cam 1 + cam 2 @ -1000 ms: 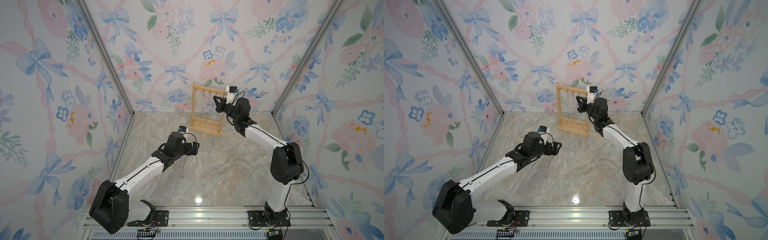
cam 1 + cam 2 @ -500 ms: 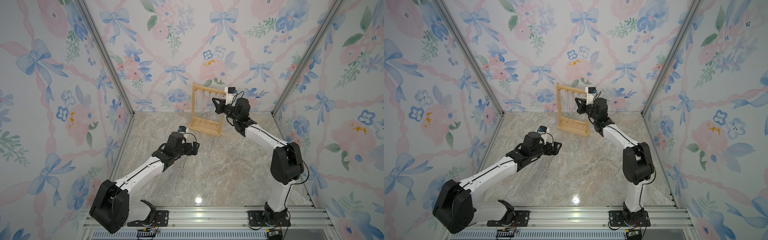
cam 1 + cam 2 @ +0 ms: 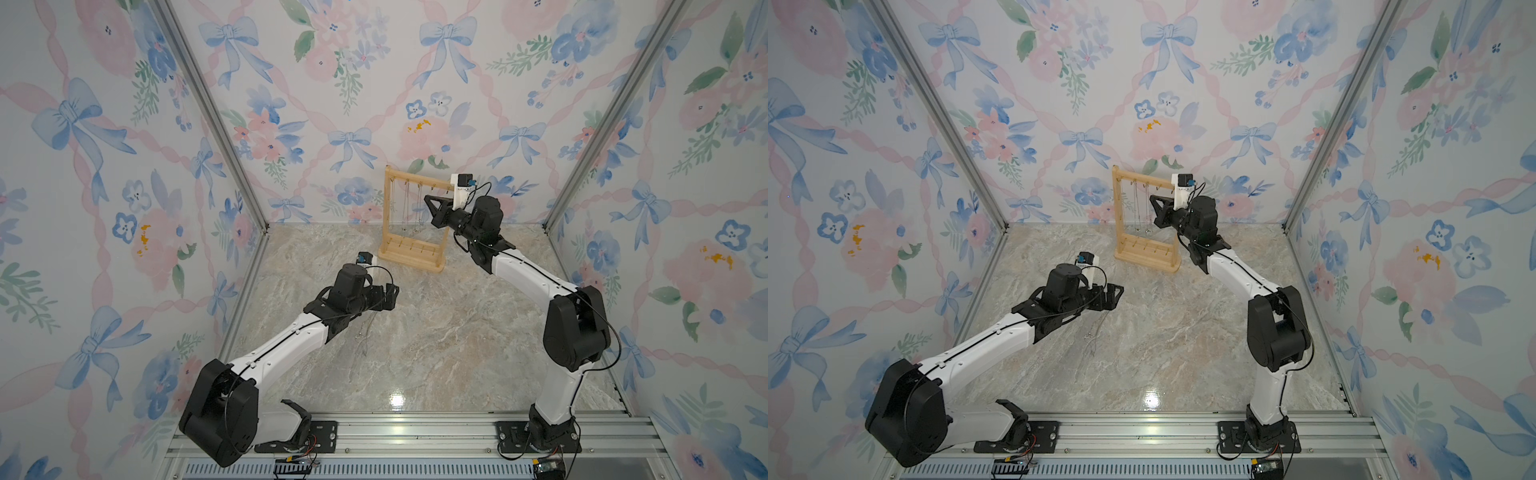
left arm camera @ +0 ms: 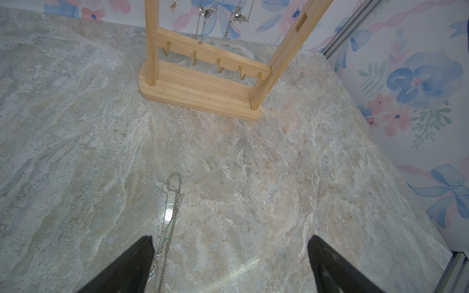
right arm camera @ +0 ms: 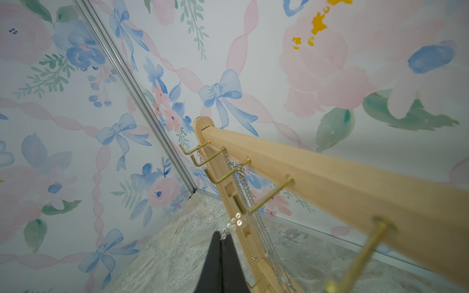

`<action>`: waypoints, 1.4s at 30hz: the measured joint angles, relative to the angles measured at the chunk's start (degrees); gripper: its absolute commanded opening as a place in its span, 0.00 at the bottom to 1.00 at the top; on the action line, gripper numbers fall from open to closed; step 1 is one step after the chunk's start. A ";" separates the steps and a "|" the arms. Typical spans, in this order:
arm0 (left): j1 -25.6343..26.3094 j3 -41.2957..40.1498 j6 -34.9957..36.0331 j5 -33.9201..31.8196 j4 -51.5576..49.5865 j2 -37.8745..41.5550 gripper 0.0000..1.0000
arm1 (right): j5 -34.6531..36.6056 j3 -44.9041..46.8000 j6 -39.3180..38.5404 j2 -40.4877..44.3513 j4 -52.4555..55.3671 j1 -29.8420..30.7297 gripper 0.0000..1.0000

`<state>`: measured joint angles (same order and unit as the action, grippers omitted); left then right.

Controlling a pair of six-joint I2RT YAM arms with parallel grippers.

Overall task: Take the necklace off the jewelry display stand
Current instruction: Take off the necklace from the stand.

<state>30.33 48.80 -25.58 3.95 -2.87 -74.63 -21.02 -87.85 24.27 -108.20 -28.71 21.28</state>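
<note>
Where the marble-look table [image 3: 457, 332] meets the back wall, we find the stand [image 3: 409, 255] — pale, smooth-sanded wood, two square posts rising from a flat base with rounded ends, a square top bar [image 5: 330, 177] joining them; thin gold-coloured hooks [image 5: 269, 195], each bent up at the tip, jut from that bar, and a row of shorter hooks [image 4: 219, 66] lines a low rail just above the base. The table is glossy, veined in grey and beige, and throws back a bright spot of light; the walls [image 3: 353, 83] are flat, printed with pink roses and blue bows. Fine necklaces [image 3: 419, 208] hang inside the frame from the top hooks, mostly silver link chains, one thinner and gold; two small silver pendants [image 4: 206, 11] dangle low. Our right claw [image 5: 220, 236] is up by the top bar, squeezed fully closed into one black wedge, its tips nipping the ringed end of a silver necklace [image 5: 233, 221] close by a hook; our left claw [image 4: 231, 238] hovers over mid-table, well apart from the stand, spread as wide as it goes and gripping nothing — below it, a single loose necklace lies stretched out on the table.
</note>
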 measured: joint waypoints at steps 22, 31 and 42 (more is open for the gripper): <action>0.00 0.00 0.00 0.00 -0.02 -0.22 0.98 | -2.82 1.31 6.75 1.07 -6.91 -0.94 0.00; 0.00 0.00 0.00 0.00 0.00 -0.22 0.98 | -2.84 1.90 8.31 1.92 -8.72 -0.94 0.00; 0.00 0.00 0.00 0.00 0.00 -0.22 0.98 | -3.45 4.13 9.20 4.13 -10.93 -0.92 0.00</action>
<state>30.33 48.80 -25.58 3.95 -2.87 -74.85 -24.47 -83.72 33.47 -104.07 -39.64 20.36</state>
